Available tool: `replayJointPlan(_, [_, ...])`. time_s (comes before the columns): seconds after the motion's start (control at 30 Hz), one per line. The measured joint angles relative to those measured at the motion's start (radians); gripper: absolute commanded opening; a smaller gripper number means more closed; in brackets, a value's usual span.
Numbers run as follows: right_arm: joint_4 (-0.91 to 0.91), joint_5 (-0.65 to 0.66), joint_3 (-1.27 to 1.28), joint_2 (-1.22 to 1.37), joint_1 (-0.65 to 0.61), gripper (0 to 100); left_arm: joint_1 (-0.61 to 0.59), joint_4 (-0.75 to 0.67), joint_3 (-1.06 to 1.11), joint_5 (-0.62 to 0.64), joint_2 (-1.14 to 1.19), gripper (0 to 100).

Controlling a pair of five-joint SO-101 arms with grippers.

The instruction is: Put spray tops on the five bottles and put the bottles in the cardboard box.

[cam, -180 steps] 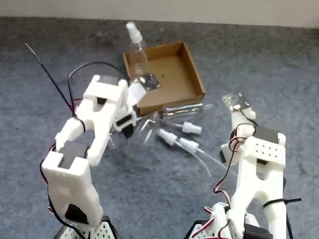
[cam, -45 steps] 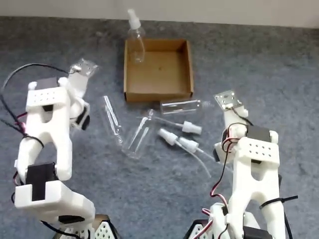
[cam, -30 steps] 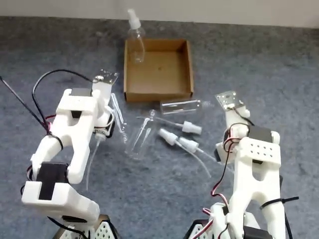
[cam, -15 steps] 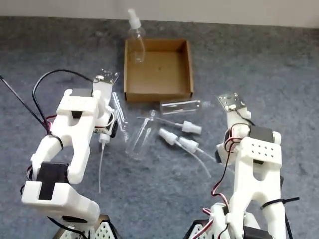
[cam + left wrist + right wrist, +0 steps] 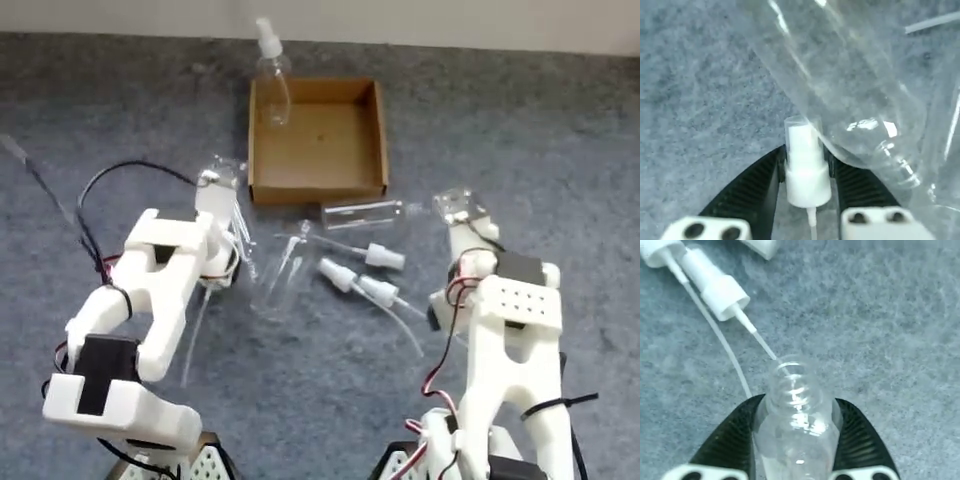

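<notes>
My left gripper (image 5: pixel 805 156) is shut on a white spray top (image 5: pixel 805 172), whose thin tube (image 5: pixel 192 335) hangs down toward the carpet. A clear bottle (image 5: pixel 850 95) lies right beside it. In the high view the left gripper (image 5: pixel 215 272) sits left of two lying bottles (image 5: pixel 280 275). My right gripper (image 5: pixel 792 407) is shut on an open-necked clear bottle (image 5: pixel 792 390), seen at the right (image 5: pixel 455 205). The cardboard box (image 5: pixel 380 140) lies at the back. A capped bottle (image 5: pixel 272 75) stands at its far left corner.
Another clear bottle (image 5: pixel 362 213) lies just in front of the box. Three loose spray tops (image 5: pixel 378 291) with long tubes lie on the grey carpet between the arms, also in the right wrist view (image 5: pixel 715 282). Open carpet lies to the right of the box.
The left arm has shifted a little and turned, and now holds the spray top beside the lying bottles; its tube has swung. The right arm has barely moved.
</notes>
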Motion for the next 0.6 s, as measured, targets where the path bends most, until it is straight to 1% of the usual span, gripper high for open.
replayJointPlan(0.1, [0.000,0.000,0.000,0.000,-0.034,0.4,-0.034,0.026,-0.011,0.002,-0.005,0])
replayJointPlan(0.3, [0.000,0.000,-0.014,0.000,-0.098,0.4,-0.190,0.210,-0.149,0.003,-0.058,0])
replayJointPlan(0.47, [0.000,0.000,-0.110,0.000,-0.199,0.4,-0.244,0.321,-0.275,0.003,-0.216,0])
replayJointPlan(0.6, [0.000,-0.021,-0.199,0.000,-0.324,0.4,-0.247,0.344,-0.301,0.008,-0.431,0])
